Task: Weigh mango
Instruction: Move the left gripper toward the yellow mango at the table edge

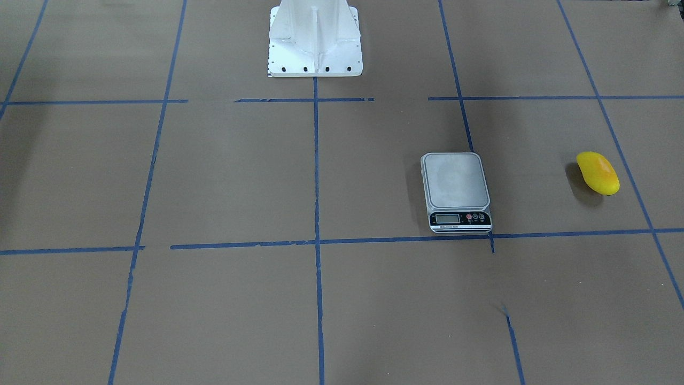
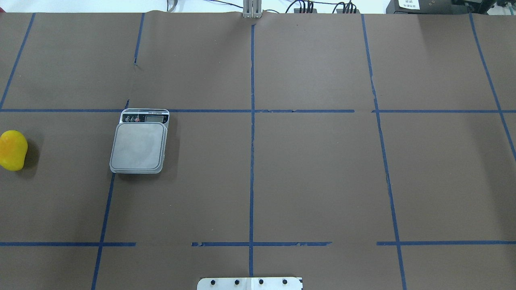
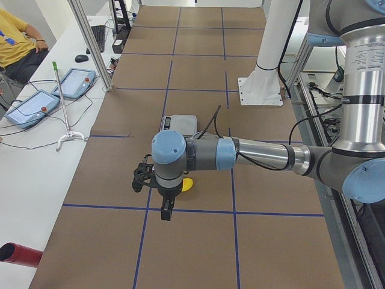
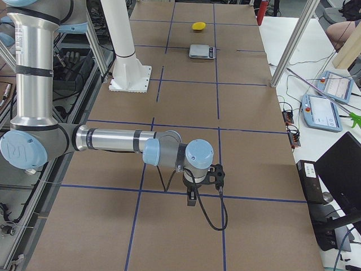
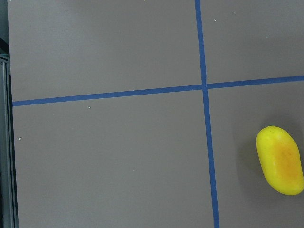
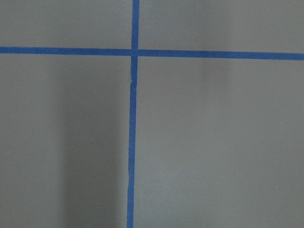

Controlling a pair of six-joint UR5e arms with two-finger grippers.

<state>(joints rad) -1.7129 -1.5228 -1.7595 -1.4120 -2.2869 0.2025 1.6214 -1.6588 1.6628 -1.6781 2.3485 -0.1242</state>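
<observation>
The yellow mango [image 1: 597,172] lies on the brown table, off to the side of the scale [image 1: 456,190], apart from it. In the overhead view the mango [image 2: 13,150] is at the far left edge and the scale [image 2: 139,146] is right of it, its steel platform bare. The left wrist view shows the mango [image 5: 280,160] at the lower right. My left gripper [image 3: 165,212] hangs above the table close to the mango [image 3: 187,184], which the arm partly hides. My right gripper [image 4: 192,200] hangs far from the scale [image 4: 202,51]. I cannot tell whether either gripper is open or shut.
The white robot pedestal [image 1: 315,43] stands at the table's edge on the robot's side. Blue tape lines grid the brown table. Teach pendants [image 3: 33,103] and a seated person [image 3: 18,42] are beside the table. A red cylinder [image 3: 18,254] lies off the table's corner.
</observation>
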